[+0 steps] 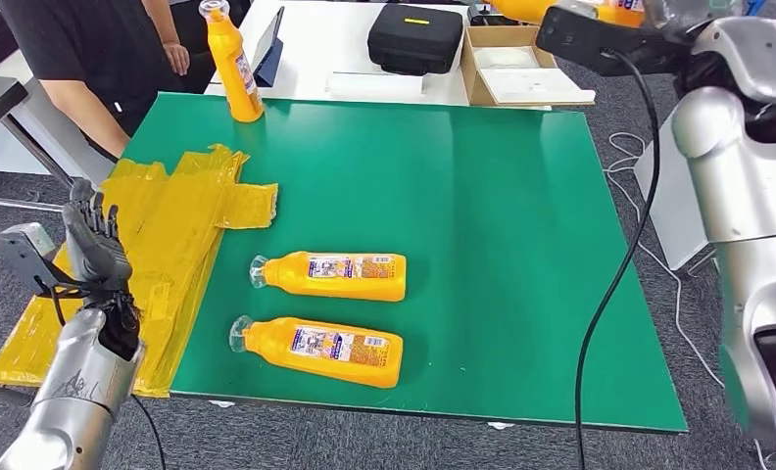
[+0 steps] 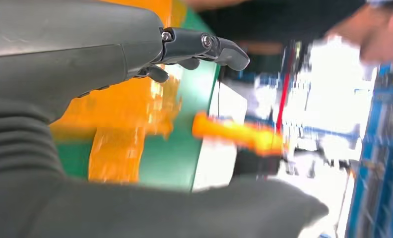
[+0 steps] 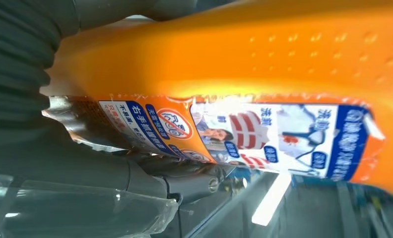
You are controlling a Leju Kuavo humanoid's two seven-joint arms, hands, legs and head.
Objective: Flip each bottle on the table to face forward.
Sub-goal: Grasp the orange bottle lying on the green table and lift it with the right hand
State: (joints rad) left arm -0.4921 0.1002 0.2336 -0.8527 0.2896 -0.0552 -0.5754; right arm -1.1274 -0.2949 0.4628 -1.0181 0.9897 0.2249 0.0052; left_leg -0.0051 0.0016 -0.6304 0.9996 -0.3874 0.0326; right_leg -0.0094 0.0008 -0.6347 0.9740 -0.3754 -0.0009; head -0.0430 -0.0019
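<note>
Up at the far right of the head view, an orange bottle (image 3: 264, 59) is held in the right hand (image 3: 150, 173), fingers wrapped round it, label showing, probably lifted so it can be turned face-forward. On the green table (image 1: 521, 245), two more bottles are left lying flat: the nearer bottle (image 1: 317, 350) and the farther lying bottle (image 1: 330, 276), so they likely get flipped next. One upright bottle (image 1: 234, 64) is parked at the far edge. Nothing is held by the left hand (image 1: 95, 245), fingers loosely spread beside the yellow plastic sheet (image 1: 169, 235).

Two orange bottles (image 1: 330, 276) (image 1: 320, 351) flat on green table (image 1: 521, 245), one upright (image 1: 234, 65)
</note>
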